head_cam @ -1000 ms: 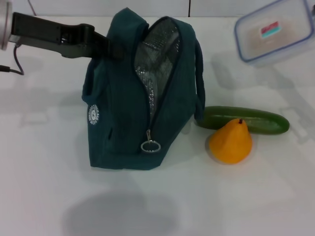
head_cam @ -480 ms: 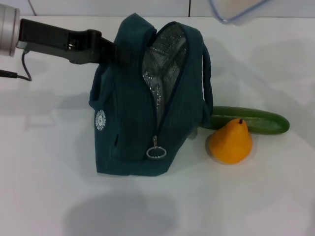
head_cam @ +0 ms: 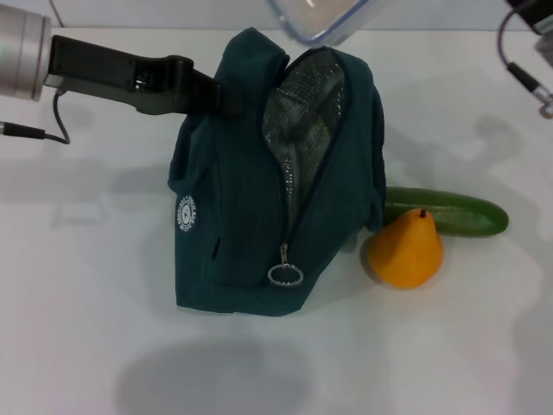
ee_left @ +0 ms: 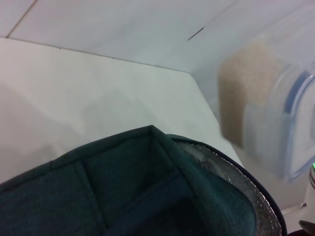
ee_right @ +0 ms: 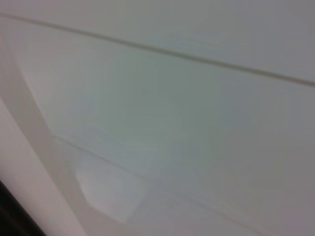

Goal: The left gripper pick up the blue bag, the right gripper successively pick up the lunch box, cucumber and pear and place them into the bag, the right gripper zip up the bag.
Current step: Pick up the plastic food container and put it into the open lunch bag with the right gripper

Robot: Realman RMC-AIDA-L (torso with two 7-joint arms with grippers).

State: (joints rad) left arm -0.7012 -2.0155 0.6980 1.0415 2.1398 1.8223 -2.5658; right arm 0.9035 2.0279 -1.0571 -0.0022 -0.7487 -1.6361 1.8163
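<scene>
The blue bag stands on the white table with its zip open, showing the silver lining and the ring zip pull. My left gripper comes in from the left and is shut on the bag's top edge. The lunch box hangs in the air just above the bag's opening, cut off by the head view's upper edge. The left wrist view shows it blurred beside the bag's rim. The right gripper holding it is out of view. The cucumber and the pear lie right of the bag.
A cable of the right arm hangs at the far right of the head view. The left arm's cable lies at the far left. The right wrist view shows only pale white surface.
The lunch box has travelled from the far right to above the bag's opening. The left gripper and the bag have shifted a little to the right.
</scene>
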